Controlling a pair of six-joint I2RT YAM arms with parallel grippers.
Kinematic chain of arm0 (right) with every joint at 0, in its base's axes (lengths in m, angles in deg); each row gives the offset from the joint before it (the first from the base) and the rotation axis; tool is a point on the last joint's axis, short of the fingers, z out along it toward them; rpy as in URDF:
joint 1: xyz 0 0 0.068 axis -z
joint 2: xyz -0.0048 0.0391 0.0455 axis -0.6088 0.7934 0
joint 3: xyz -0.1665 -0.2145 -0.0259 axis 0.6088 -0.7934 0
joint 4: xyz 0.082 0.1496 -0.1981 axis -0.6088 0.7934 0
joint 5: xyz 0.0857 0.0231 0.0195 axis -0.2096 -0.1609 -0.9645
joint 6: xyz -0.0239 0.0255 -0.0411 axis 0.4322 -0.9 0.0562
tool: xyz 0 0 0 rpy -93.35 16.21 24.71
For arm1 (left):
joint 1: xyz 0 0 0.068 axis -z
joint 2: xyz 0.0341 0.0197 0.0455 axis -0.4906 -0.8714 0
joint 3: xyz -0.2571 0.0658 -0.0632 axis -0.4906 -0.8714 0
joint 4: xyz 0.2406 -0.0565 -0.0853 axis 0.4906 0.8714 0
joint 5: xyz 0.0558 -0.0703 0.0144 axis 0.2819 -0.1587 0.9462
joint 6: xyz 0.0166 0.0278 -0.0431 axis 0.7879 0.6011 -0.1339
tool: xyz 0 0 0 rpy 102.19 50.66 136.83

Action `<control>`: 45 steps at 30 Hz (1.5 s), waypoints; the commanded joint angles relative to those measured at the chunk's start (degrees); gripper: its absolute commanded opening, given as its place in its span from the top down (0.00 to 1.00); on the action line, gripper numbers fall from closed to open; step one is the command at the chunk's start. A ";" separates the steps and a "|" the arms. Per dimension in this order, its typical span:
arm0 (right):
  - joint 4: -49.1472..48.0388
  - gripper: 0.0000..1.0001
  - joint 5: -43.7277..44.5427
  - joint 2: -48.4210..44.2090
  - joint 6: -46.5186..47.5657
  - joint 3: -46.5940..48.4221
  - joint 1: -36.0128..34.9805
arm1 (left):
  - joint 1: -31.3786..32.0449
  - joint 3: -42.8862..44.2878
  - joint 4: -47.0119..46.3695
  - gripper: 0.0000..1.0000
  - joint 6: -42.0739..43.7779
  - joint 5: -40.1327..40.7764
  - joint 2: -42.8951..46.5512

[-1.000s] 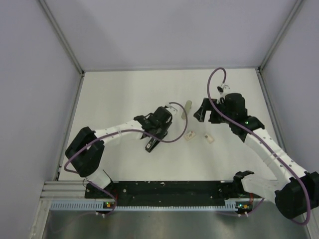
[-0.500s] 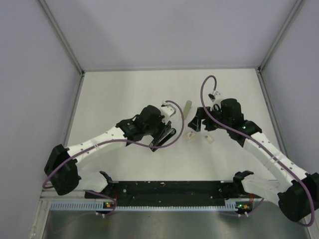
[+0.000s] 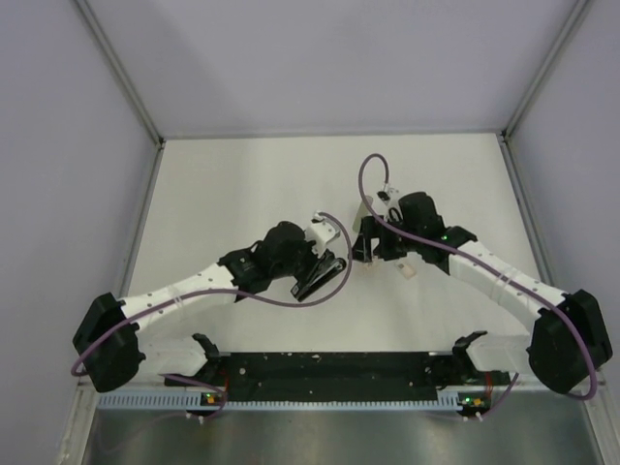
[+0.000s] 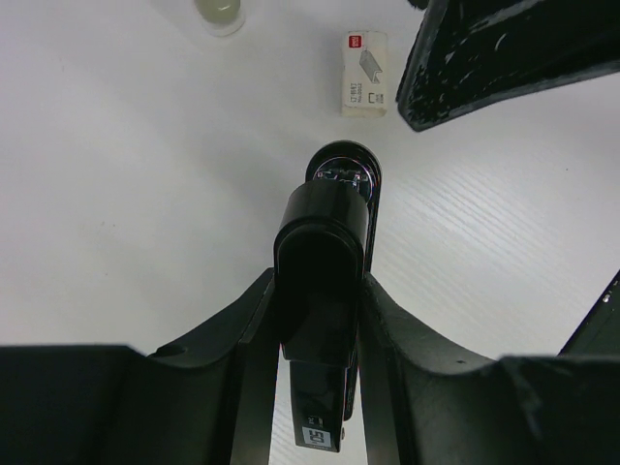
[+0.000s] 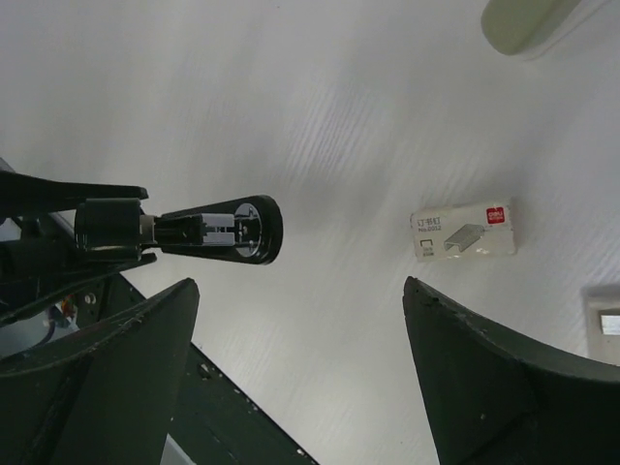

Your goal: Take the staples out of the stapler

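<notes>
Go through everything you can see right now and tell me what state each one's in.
stapler: clamped in the left gripper, magazine open or shut unclear.
left gripper: shut on the stapler.
right gripper: open, holding nothing, near the stapler's tip.
staple box: lying flat on the table, label up.
olive-grey bar: lying on the table, apart from both grippers.

Top cam high overhead, wide. Wrist cams close, facing down; both share stapler [image 4: 325, 247] & staple box [image 5: 465, 231].
</notes>
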 commanded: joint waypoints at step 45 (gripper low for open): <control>0.68 0.14 4.41 6.58 -3.61 4.31 -4.50 | 1.49 -13.53 -31.72 1.00 -2.67 -1.65 25.45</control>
